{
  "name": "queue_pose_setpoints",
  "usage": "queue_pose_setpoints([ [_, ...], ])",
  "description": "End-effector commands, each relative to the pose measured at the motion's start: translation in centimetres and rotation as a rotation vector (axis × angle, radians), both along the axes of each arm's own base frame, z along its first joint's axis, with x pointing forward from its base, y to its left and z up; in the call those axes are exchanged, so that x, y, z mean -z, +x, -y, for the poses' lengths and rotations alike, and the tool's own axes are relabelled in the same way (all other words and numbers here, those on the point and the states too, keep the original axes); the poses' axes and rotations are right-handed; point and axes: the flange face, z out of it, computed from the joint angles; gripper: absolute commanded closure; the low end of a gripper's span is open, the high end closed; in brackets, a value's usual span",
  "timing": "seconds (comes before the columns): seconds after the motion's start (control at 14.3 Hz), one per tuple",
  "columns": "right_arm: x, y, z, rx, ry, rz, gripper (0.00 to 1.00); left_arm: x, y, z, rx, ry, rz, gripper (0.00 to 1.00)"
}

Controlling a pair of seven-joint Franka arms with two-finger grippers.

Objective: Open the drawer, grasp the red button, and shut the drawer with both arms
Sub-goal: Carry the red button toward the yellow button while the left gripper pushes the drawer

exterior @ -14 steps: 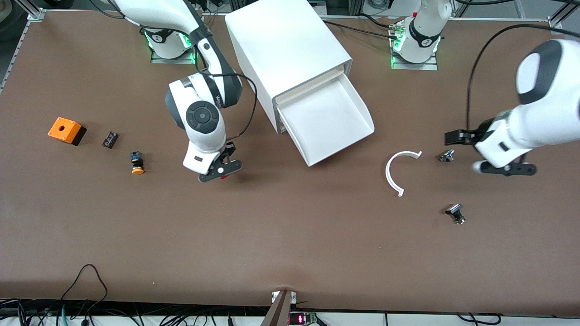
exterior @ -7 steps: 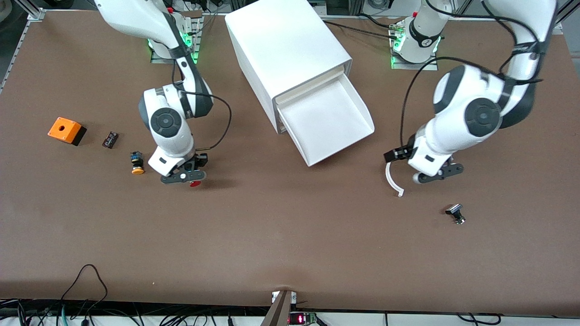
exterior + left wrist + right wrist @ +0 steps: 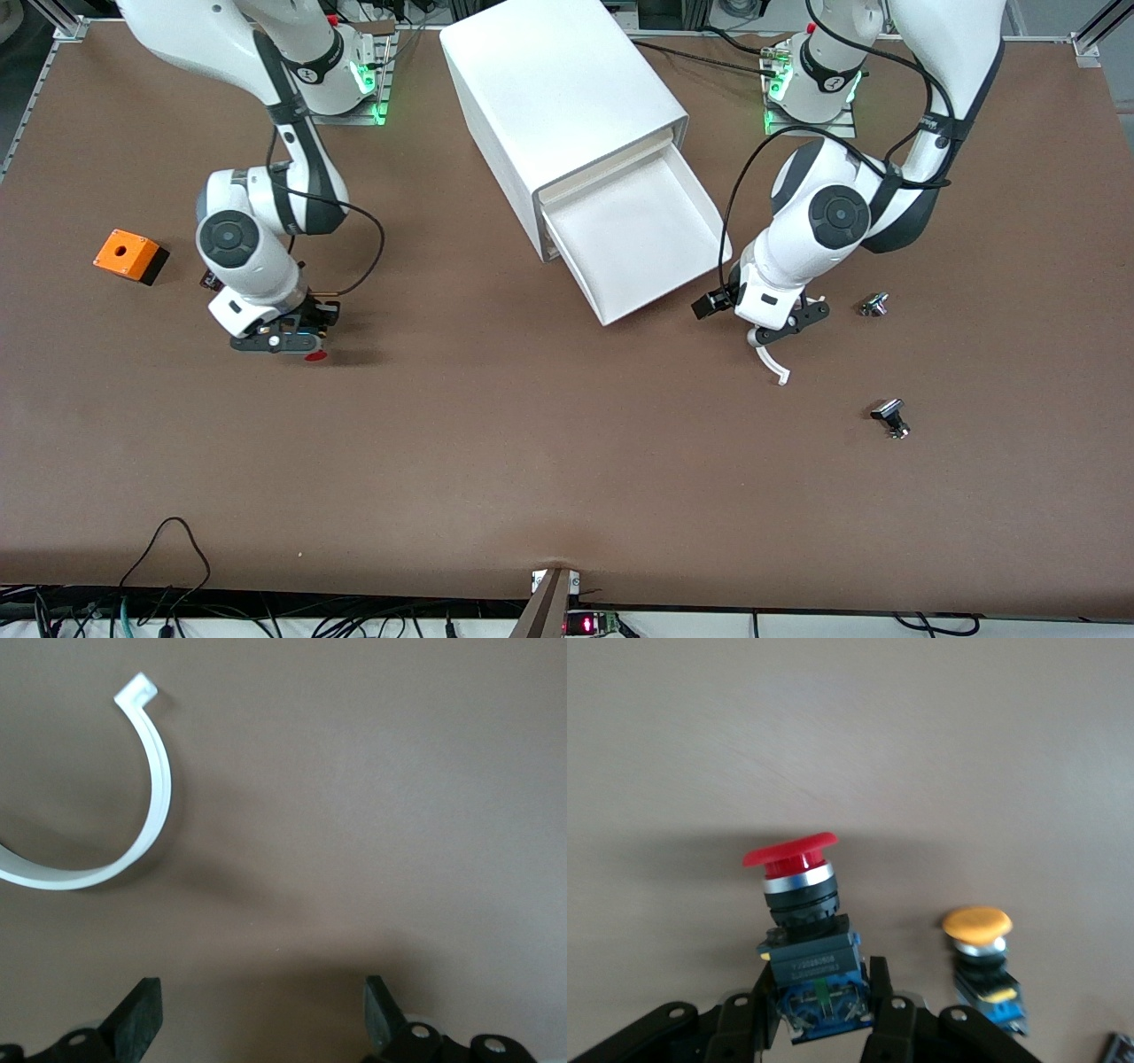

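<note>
The drawer (image 3: 651,232) stands pulled out of the white cabinet (image 3: 558,93), and its tray shows nothing inside. My right gripper (image 3: 288,341) is shut on the button's black-and-blue body, low over the table toward the right arm's end. Its red cap (image 3: 314,356) sticks out from the fingers. In the right wrist view the button (image 3: 788,855) sits between the fingers of the right gripper (image 3: 818,992). My left gripper (image 3: 784,323) is open and empty, over a white curved strip (image 3: 776,365) beside the drawer's front corner. In the left wrist view the left gripper (image 3: 259,1005) has bare table between its fingers.
An orange-capped button (image 3: 976,926) lies beside the held one. An orange box with a hole (image 3: 130,255) sits toward the right arm's end. The white curved strip (image 3: 151,788) lies by the left gripper. Two small metal parts (image 3: 873,305) (image 3: 890,418) lie toward the left arm's end.
My right gripper has carried the red button away from the drawer toward the right arm's end. My left gripper has swung in toward the drawer and is over the white strip.
</note>
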Motion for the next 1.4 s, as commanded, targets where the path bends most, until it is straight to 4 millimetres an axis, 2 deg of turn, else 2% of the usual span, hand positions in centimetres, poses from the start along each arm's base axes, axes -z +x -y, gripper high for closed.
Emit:
queue_pose_setpoints([
  [0.0, 2.3, -2.4, -0.1, 0.016, 0.025, -0.034, 0.76, 0.8, -1.7, 1.8, -0.033, -0.001, -0.016, 0.0],
  [0.07, 3.6, -2.7, 0.0, 0.015, 0.015, -0.048, 0.76, 1.2, -2.9, 3.0, -0.014, -0.001, -0.033, 0.0],
  [0.21, 6.0, -3.4, 0.4, 0.009, -0.006, -0.083, 0.76, 2.3, -4.6, 3.8, 0.0, 0.002, -0.067, 0.0],
  [0.35, 6.7, -4.3, 0.7, 0.007, -0.01, -0.108, 0.73, 2.9, -6.5, 5.4, -0.008, -0.029, -0.122, 0.0],
  [0.42, 6.6, -4.2, 0.7, 0.021, -0.009, -0.103, 0.45, 3.0, -7.1, 5.9, -0.026, -0.05, -0.148, 0.0],
  [0.49, 6.2, -3.9, 0.6, 0.025, -0.007, -0.094, 0.0, 3.4, -8.1, 6.2, -0.028, -0.058, -0.173, 0.0],
  [0.7, 2.3, -2.0, -0.2, 0.041, 0.03, -0.054, 0.0, 4.0, -11.1, 8.7, 0.014, -0.072, -0.228, 0.0],
  [0.91, -2.0, 0.8, -1.3, 0.089, 0.021, -0.114, 0.0, 4.0, -14.2, 11.4, 0.024, -0.115, -0.29, 0.0],
  [1.12, -4.5, 1.8, -1.9, 0.099, 0.047, -0.116, 0.0, 4.1, -16.0, 12.6, 0.061, -0.125, -0.312, 0.0],
  [1.26, -6.5, 2.4, -2.3, 0.104, 0.046, -0.145, 0.0, 4.1, -18.1, 14.2, 0.115, -0.124, -0.327, 0.0],
  [1.33, -7.5, 2.7, -2.5, 0.109, 0.042, -0.168, 0.0, 4.0, -18.3, 14.4, 0.121, -0.124, -0.328, 0.0],
])
